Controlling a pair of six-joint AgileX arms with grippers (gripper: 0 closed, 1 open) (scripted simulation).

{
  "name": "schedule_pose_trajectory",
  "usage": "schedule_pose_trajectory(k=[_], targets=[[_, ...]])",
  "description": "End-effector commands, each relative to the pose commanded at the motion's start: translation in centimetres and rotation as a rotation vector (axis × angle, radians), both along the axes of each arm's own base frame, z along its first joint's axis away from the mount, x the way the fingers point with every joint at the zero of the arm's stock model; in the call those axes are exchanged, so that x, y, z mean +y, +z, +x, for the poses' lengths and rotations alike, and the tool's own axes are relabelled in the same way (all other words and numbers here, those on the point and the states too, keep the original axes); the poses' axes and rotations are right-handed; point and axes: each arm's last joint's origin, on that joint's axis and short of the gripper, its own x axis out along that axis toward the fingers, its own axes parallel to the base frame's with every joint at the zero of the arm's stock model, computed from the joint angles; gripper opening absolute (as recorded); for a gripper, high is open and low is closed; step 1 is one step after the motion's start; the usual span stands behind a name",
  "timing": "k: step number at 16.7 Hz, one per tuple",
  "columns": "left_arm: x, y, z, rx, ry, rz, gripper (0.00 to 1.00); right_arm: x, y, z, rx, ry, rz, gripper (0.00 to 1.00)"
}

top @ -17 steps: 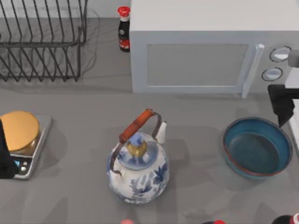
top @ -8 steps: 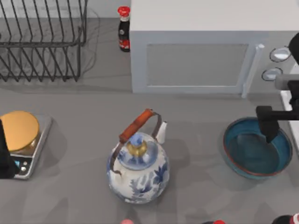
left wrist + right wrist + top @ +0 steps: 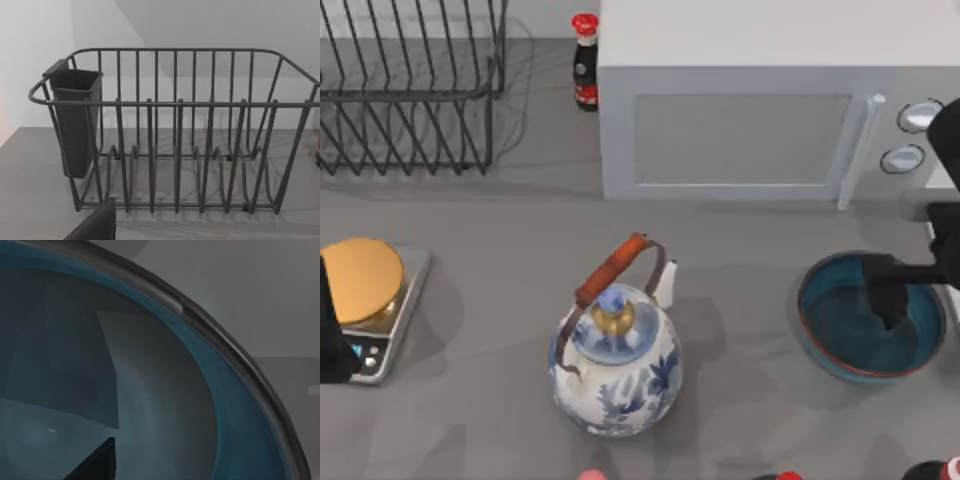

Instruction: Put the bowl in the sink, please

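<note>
1. The bowl (image 3: 840,335) is round, deep teal-blue with a thin reddish-brown rim.
2. It stands on the surface (image 3: 470,400) at the right, below the microwave (image 3: 760,120).
3. The right gripper (image 3: 888,300) is over it; I cannot tell how its jaws stand.

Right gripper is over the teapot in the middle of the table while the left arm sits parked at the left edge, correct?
Not quite. In the top view the right gripper is over the bowl at the table's right, not the teapot. The left arm is parked at the left edge.
</note>
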Motion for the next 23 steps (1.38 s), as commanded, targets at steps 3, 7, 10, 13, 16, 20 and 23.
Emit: schedule_pose_trajectory(k=[3, 7, 10, 13, 16, 20, 23], targets=[[0.0, 0.0, 0.0, 0.0, 0.0, 0.0, 1.0, 0.0, 0.0, 0.0, 0.0, 0.0, 0.0, 0.77], [0.0, 0.0, 0.0, 0.0, 0.0, 0.0, 1.0, 0.0, 0.0, 0.0, 0.0, 0.0, 0.0, 0.47], [0.0, 0.0, 0.0, 0.0, 0.0, 0.0, 1.0, 0.0, 0.0, 0.0, 0.0, 0.0, 0.0, 0.25], [0.0, 0.0, 0.0, 0.0, 0.0, 0.0, 1.0, 0.0, 0.0, 0.0, 0.0, 0.0, 0.0, 0.02], [0.0, 0.0, 0.0, 0.0, 0.0, 0.0, 1.0, 0.0, 0.0, 0.0, 0.0, 0.0, 0.0, 0.0], [0.0, 0.0, 0.0, 0.0, 0.0, 0.0, 1.0, 0.0, 0.0, 0.0, 0.0, 0.0, 0.0, 0.0], [0.0, 0.0, 0.0, 0.0, 0.0, 0.0, 1.0, -0.02, 0.12, 0.03, -0.002, 0.0, 0.0, 0.0]])
